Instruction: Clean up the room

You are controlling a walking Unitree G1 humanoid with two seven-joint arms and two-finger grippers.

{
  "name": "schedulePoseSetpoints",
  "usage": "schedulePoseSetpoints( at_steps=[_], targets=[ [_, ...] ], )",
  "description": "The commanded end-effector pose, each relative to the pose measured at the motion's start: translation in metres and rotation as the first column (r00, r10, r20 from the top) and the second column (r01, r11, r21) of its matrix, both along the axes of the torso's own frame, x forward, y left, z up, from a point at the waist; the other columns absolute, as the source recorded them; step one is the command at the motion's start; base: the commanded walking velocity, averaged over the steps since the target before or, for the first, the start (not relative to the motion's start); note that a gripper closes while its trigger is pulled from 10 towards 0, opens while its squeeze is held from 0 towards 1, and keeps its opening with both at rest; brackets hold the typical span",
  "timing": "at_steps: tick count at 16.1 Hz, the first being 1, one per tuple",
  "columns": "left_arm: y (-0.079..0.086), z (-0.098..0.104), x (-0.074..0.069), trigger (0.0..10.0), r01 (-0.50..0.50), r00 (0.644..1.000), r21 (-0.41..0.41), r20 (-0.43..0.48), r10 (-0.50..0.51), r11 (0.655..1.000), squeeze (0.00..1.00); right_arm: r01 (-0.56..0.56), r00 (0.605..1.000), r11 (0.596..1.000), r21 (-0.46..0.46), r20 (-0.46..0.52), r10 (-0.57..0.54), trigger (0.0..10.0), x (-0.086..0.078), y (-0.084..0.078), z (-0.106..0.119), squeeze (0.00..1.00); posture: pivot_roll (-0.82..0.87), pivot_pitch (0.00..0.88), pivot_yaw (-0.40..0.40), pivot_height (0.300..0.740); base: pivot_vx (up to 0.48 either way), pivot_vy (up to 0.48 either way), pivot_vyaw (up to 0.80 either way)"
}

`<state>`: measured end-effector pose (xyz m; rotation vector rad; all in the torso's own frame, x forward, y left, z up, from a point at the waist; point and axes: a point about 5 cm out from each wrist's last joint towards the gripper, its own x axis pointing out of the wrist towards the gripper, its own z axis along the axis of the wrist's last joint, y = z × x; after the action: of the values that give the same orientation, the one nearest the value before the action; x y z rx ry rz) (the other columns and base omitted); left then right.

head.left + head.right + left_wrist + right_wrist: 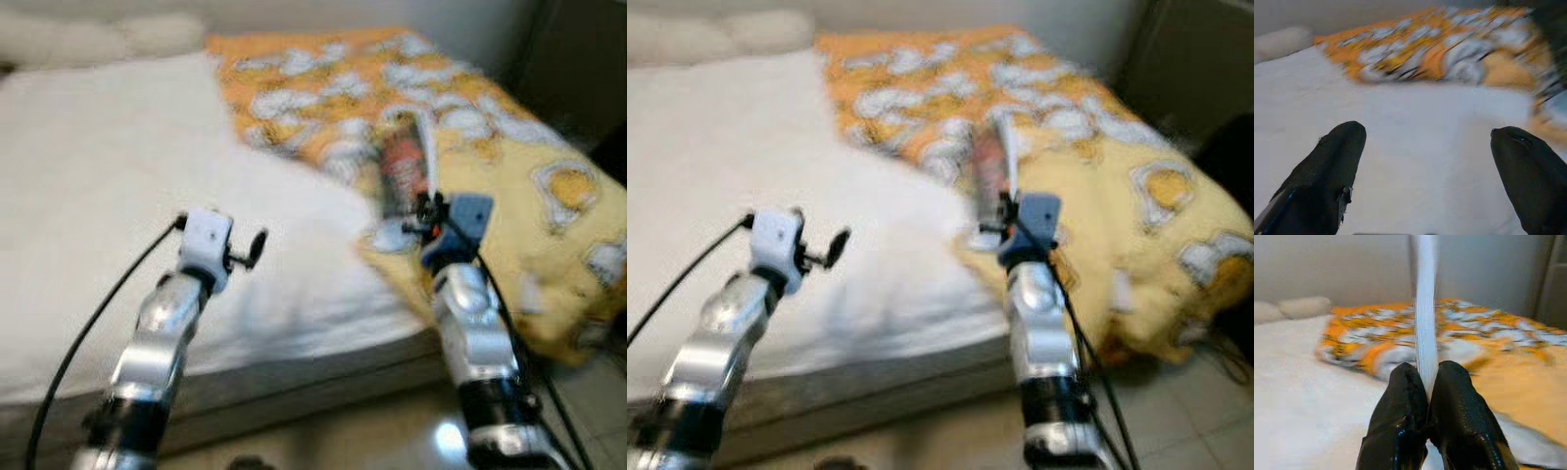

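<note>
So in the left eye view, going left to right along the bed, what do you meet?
White sheet → left pincer, open → thin red-printed packet clamped in the right pincer → orange patterned blanket.

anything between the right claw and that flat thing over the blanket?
Nothing: the right claw is already shut on the thin flat item, edge pinched between its fingers, held above the orange-patterned blanket. The left claw is open over the white sheet.

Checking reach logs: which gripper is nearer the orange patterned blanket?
Right. The right gripper, shut on a thin flat book, is over the orange patterned blanket; the left gripper is open over the white bedsheet beside it.
</note>
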<state>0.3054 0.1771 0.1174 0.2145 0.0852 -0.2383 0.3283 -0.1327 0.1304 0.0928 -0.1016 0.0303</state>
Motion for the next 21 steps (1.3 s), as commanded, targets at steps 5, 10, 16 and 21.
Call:
schedulePoseSetpoints(
  at_steps=[5, 10, 16, 21],
  targets=[
    [0.0047, 0.0051, 0.0038, 10.0, -0.025, 1.0, -0.022, 0.016, 0.025, 0.999, 0.85, 0.004, 0.998, 1.0, -0.003, 0.064, -0.003, 10.0, 0.0004, -0.0051, 0.0143, 0.0, 0.03, 0.0, 0.003, 0.74, 0.0, 0.37, 0.0],
    [0.0026, 0.0072, 0.0073, 10.0, -0.011, 1.0, -0.014, 0.023, 0.011, 1.0, 0.85, -0.004, 0.998, 1.0, -0.001, 0.064, 0.004, 10.0, 0.002, -0.0045, 0.0144, 0.0, 0.03, 0.0, 0.003, 0.74, 0.0, 0.37, 0.0],
    [0.0013, 0.0063, 0.009, 10.0, -0.005, 1.0, -0.016, 0.023, 0.006, 1.0, 0.85, -0.01, 0.998, 1.0, -0.001, 0.066, 0.01, 10.0, 0.0038, -0.0043, 0.0158, 0.0, 0.02, 0.0, 0.005, 0.74, 0.0, 0.369, 0.0],
    [0.0011, 0.0043, 0.0086, 10.0, -0.002, 1.0, -0.018, 0.02, 0.002, 1.0, 0.84, -0.008, 0.998, 1.0, 0.0, 0.066, 0.008, 10.0, 0.0044, -0.0047, 0.0163, 0.0, 0.02, 0.0, 0.006, 0.74, 0.0, 0.369, 0.0]
  ],
)
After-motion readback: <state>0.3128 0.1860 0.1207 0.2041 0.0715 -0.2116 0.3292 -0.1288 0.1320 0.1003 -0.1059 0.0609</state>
